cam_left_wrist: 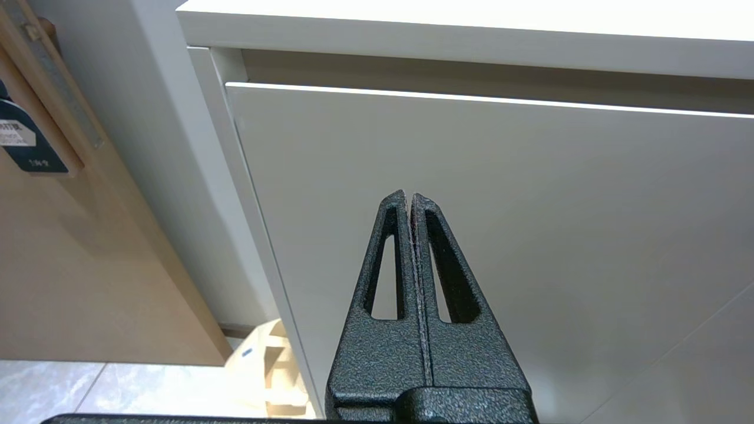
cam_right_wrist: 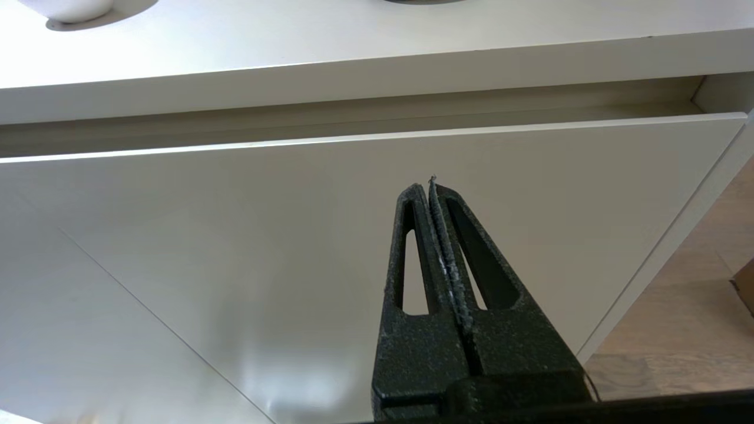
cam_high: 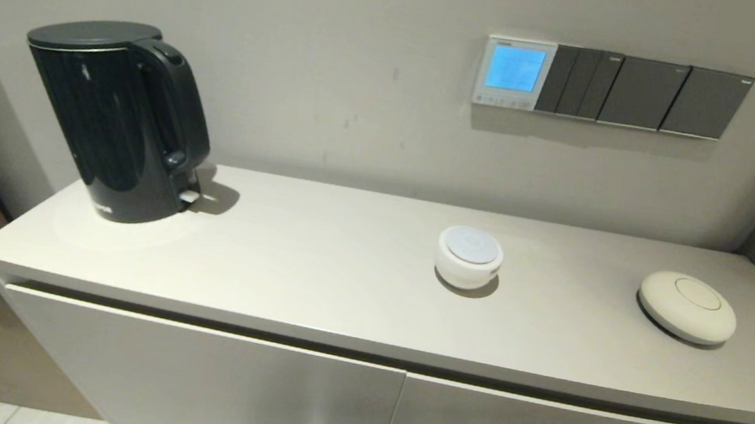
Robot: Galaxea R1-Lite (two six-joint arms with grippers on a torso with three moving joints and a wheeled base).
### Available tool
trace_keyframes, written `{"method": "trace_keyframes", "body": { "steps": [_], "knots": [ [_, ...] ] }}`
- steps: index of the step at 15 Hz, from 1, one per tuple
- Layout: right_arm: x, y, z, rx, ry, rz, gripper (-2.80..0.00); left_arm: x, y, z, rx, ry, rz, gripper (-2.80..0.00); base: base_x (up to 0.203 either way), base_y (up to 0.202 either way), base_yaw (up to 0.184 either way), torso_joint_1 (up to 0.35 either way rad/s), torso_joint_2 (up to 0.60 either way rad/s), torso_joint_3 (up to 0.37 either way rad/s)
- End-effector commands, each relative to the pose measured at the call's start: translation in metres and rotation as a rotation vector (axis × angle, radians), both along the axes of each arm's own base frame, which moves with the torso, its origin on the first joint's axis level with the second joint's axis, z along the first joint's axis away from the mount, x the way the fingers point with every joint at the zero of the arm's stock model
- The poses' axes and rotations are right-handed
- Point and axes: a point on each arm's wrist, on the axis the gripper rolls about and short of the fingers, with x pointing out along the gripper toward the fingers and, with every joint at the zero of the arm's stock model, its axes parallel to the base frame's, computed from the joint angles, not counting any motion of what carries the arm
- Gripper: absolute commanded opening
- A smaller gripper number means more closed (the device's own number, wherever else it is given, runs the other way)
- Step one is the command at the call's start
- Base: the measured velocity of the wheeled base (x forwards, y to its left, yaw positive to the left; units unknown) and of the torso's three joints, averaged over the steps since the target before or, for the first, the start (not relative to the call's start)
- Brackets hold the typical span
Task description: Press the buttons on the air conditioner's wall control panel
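The wall control panel (cam_high: 514, 72) is a small white-framed thermostat on the wall above the cabinet, its screen lit blue. A row of tiny pale buttons (cam_high: 504, 101) runs along its bottom edge. Neither arm shows in the head view. My left gripper (cam_left_wrist: 409, 195) is shut and empty, low in front of the left cabinet door. My right gripper (cam_right_wrist: 428, 187) is shut and empty, low in front of the right cabinet door. Both are far below the panel.
Dark grey switch plates (cam_high: 647, 93) adjoin the panel's right side. On the cabinet top (cam_high: 314, 269) stand a black kettle (cam_high: 118, 118), a small white round device (cam_high: 469, 256) and a flat cream disc (cam_high: 687, 306). The top's front edge (cam_right_wrist: 353, 76) overhangs the doors.
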Motion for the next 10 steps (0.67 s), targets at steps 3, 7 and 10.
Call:
{"method": "trace_keyframes", "body": {
  "steps": [3, 7, 10],
  "knots": [
    [0.0004, 0.0000, 0.0000, 0.001, 0.006, 0.002, -2.80, 0.0000, 0.0000, 0.0000, 0.000, 0.000, 0.000, -2.80, 0.000, 0.000, 0.000, 0.000, 0.00, 0.000],
    [0.0004, 0.0000, 0.0000, 0.003, 0.006, 0.002, -2.80, 0.0000, 0.0000, 0.0000, 0.000, -0.001, 0.000, -2.80, 0.000, 0.000, 0.000, 0.000, 0.00, 0.000],
    [0.0005, 0.0001, -0.0004, 0.003, 0.007, 0.001, -2.80, 0.0000, 0.0000, 0.0000, 0.000, -0.001, 0.000, -2.80, 0.000, 0.000, 0.000, 0.000, 0.00, 0.000]
  ]
}}
